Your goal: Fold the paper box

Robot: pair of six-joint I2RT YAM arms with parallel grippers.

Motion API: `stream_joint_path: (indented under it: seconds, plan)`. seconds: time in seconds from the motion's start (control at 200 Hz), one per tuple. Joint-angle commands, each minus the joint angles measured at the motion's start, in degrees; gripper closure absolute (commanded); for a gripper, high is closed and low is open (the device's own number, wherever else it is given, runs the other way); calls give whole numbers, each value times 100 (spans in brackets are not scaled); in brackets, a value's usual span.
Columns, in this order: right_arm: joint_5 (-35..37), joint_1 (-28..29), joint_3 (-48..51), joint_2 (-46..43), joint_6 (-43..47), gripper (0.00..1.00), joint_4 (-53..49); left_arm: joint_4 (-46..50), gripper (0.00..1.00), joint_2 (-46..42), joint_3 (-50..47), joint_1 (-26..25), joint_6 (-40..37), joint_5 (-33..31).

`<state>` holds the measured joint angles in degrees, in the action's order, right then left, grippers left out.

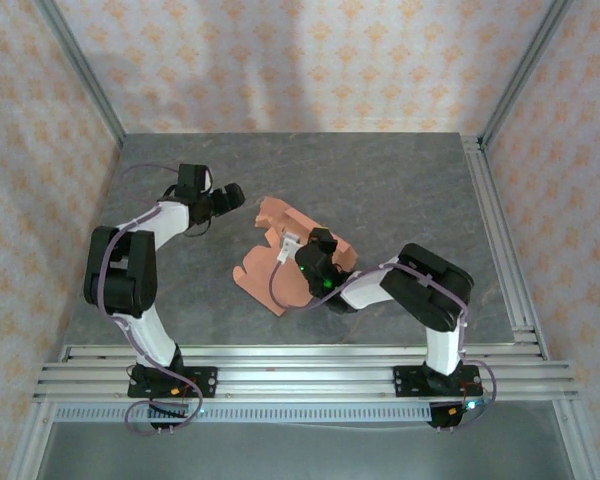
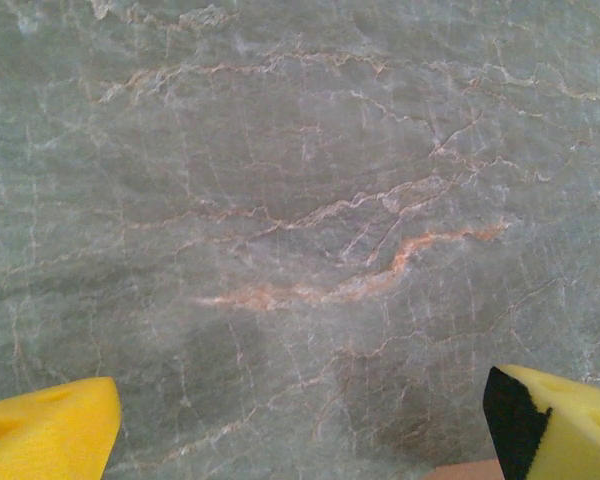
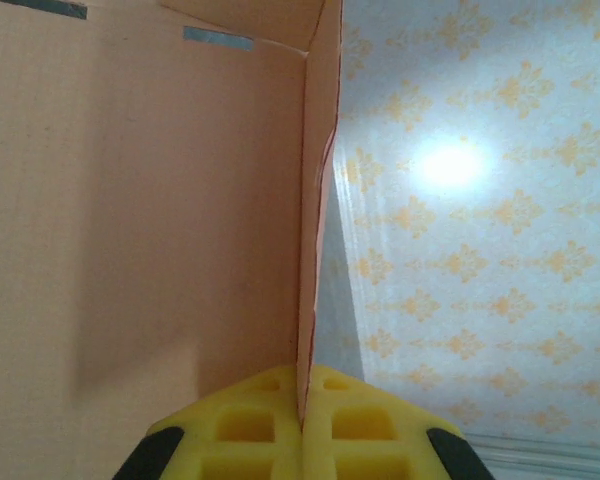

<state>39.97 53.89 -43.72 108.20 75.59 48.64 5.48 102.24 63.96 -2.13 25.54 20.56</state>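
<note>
The paper box point(image 1: 270, 272) is a salmon-orange die-cut card lying partly folded in the middle of the table. My right gripper point(image 1: 305, 250) is over its centre. In the right wrist view its yellow pads point(image 3: 250, 425) are shut on the thin edge of an upright card wall point(image 3: 315, 200), with the broad inner panel of the box point(image 3: 130, 200) to the left. My left gripper point(image 1: 230, 197) hovers just left of the box's far flap. It is open, its yellow fingertips point(image 2: 40, 432) far apart over bare table, and a sliver of card point(image 2: 470, 470) shows at the bottom edge.
The grey marbled table point(image 1: 400, 180) is bounded by patterned walls point(image 1: 300, 60) at the back and sides. An aluminium rail frame point(image 1: 300, 365) runs along the near edge and a rail point(image 1: 500, 240) along the right side.
</note>
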Motion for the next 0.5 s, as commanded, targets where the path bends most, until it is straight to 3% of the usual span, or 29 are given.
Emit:
stream_joint_path:
  seconds: [0.0, 0.175, 0.495]
  plan:
    - [217, 86, 126, 211, 624, 100, 941, 48, 6, 176, 243, -4, -173, 11]
    - [237, 136, 95, 375, 926, 100, 1279, 113, 9, 420, 466, -15, -219, 287]
    - [392, 156, -43, 1217, 2356, 100, 3171, 308, 10, 679, 742, -101, -300, 388]
